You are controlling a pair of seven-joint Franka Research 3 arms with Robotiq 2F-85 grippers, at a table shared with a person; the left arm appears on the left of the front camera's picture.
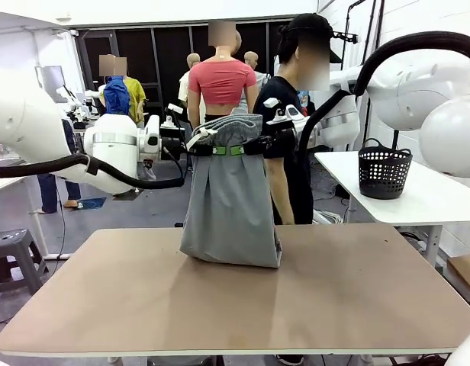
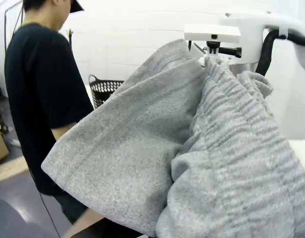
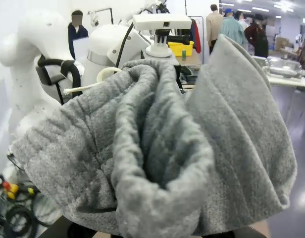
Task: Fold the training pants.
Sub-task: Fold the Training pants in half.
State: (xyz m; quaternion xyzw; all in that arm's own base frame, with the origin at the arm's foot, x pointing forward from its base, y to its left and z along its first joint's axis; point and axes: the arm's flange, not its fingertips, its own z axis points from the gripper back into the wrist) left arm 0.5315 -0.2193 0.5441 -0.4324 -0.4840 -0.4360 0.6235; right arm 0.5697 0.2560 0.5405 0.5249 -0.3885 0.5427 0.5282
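The light grey training pants (image 1: 230, 206) hang in the air over the middle of the table, folded double, with their lower end resting on the tabletop. My left gripper (image 1: 214, 150) and right gripper (image 1: 243, 149) sit close together just under the gathered waistband, both shut on the cloth, green pads showing. In the left wrist view the training pants (image 2: 157, 148) drape over my own fingers and hide them. The ribbed waistband (image 3: 142, 139) bunches up in the right wrist view and covers that gripper's fingers too.
The brown table (image 1: 334, 297) spreads wide around the cloth. A person in a black shirt (image 1: 284, 168) stands at the far side just behind the pants. A black mesh basket (image 1: 384, 171) stands on a white side table (image 1: 426, 194) at right.
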